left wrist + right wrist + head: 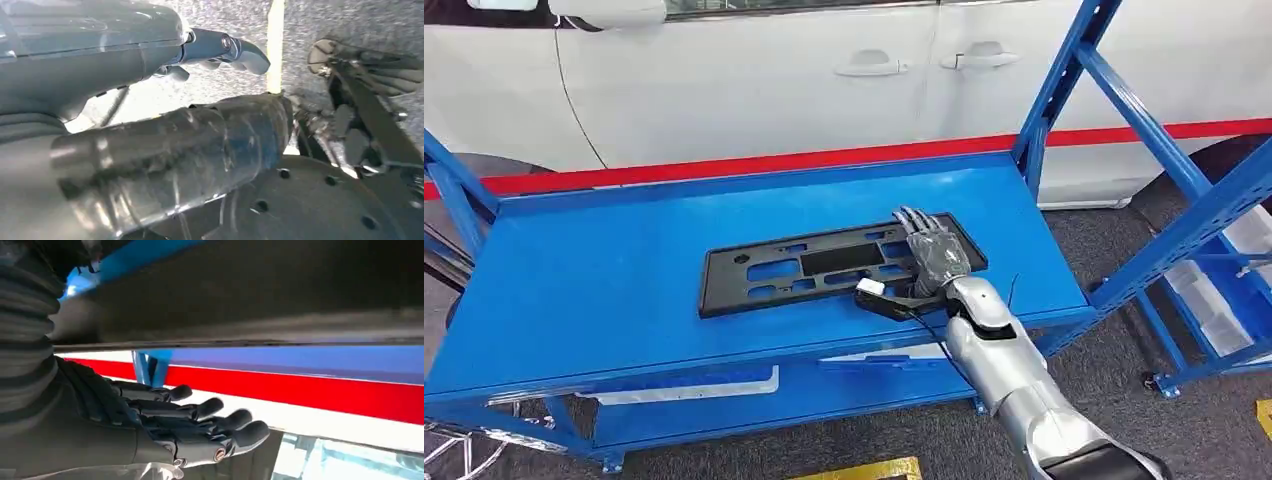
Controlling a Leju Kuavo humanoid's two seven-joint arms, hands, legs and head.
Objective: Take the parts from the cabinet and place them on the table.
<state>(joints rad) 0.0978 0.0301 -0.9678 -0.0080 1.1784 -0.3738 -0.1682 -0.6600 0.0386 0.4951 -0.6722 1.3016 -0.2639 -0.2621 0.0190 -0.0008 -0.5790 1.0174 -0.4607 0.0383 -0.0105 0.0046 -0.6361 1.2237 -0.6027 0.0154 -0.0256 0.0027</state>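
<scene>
On the blue shelf, the right hand is resting over the right end of a flat black plastic part.

The part is lying flat near the middle of the shelf top, and the hand's fingers are reaching out nearly straight and side by side, slightly apart, not curling round anything. A white car with a red stripe is standing just behind the shelf. The left hand is hanging over grey floor, its fingers bending loosely and gripping nothing.
</scene>
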